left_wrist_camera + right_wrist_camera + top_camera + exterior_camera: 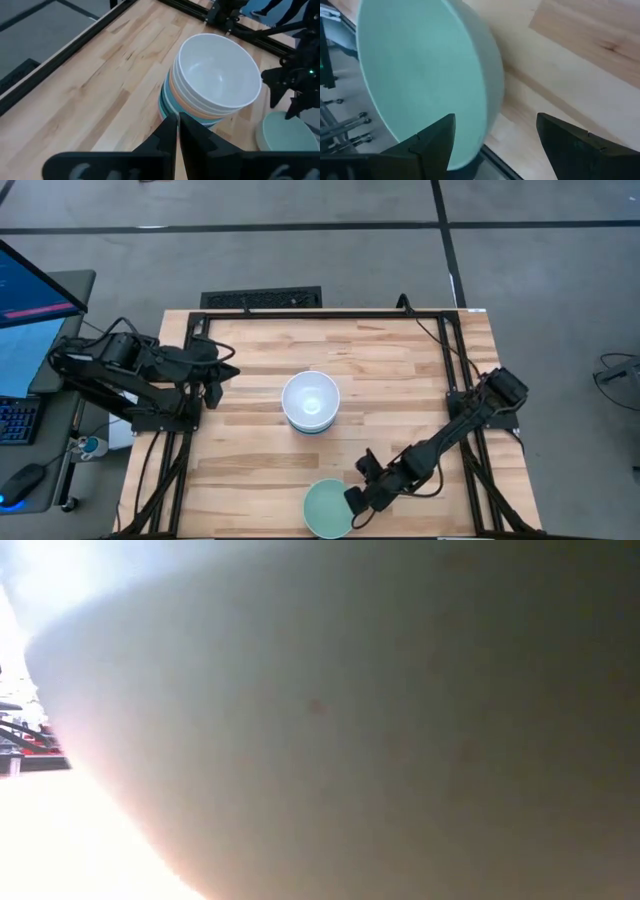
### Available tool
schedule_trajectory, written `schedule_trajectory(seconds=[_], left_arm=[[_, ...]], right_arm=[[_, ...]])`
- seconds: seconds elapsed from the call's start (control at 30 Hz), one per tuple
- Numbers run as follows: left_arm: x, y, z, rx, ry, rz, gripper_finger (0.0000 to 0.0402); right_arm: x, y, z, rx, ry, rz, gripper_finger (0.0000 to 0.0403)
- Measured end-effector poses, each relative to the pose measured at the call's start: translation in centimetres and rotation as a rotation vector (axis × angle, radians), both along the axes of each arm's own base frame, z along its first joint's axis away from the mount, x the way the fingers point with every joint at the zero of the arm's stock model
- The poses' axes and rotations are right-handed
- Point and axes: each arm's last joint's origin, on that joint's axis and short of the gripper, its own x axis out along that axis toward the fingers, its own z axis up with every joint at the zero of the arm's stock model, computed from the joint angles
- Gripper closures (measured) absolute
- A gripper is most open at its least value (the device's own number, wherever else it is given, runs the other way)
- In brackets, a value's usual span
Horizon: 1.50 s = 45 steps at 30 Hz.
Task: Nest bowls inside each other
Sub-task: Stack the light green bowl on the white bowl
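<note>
Low view is blocked by one pale bowl wall point(330, 730). High view shows the right end effector point(352, 498) spread open beside the mint green bowl point(327, 508); the stacked bowls point(310, 402) sit beyond the clenched left end effector point(232, 371).

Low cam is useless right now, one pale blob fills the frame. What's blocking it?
Observer: Most likely the mint green bowl. It sits at the near edge of the table, right where that camera looks.
Operator: Is a claw on it?
Observer: The right claw is at the bowl's rim, open and not closed on it.
Operator: Where's the stack?
Observer: The stack stands mid-table with a white bowl on top. The left claw waits shut, off to the stack's left.
</note>
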Motion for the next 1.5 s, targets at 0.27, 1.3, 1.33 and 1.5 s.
schedule_trajectory(seconds=[0.27,1.3,1.33,1.5], left_arm=[[-0.1,0.0,-0.1,-0.001,0.016,0.004,0.0392],[-0.1,0.0,-0.1,0.002,0.010,0.011,0.0392],[-0.1,0.0,-0.1,0.002,0.010,0.011,0.0392],[-0.1,0.1,-0.1,0.022,0.011,0.014,0.0392]], right_arm=[[1.0,-0.2,0.3,-0.016,-0.002,-0.006,0.0134],[1.1,0.0,9.9,-0.266,0.148,0.169,0.0392],[0.8,-0.1,12.0,-0.293,0.151,0.188,0.0392],[-0.6,-3.0,22.4,-0.400,0.056,0.145,0.0392]])
